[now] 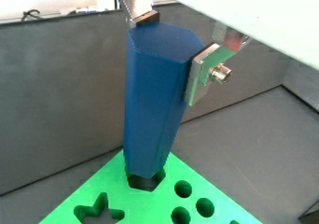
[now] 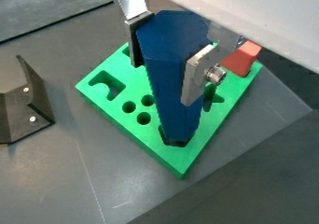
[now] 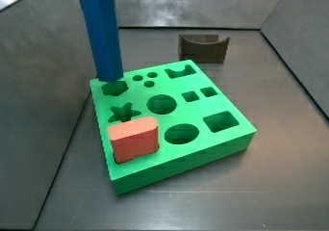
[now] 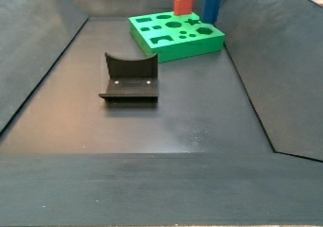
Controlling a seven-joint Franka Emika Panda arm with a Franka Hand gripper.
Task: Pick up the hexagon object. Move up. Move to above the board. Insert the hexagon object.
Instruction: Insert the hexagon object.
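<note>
The hexagon object is a tall blue peg held upright. Its lower end hangs just above the hole at a corner of the green board. My gripper is shut on the peg's top, with one silver finger on each side, as both wrist views show. The peg is held just above the board. In both side views the peg hangs over the board's corner, and the gripper is out of frame above.
A red rounded block sits on the same side of the board as the peg. A dark olive arch piece lies on the floor behind the board. The fixture stands apart from the board. Grey walls enclose the floor.
</note>
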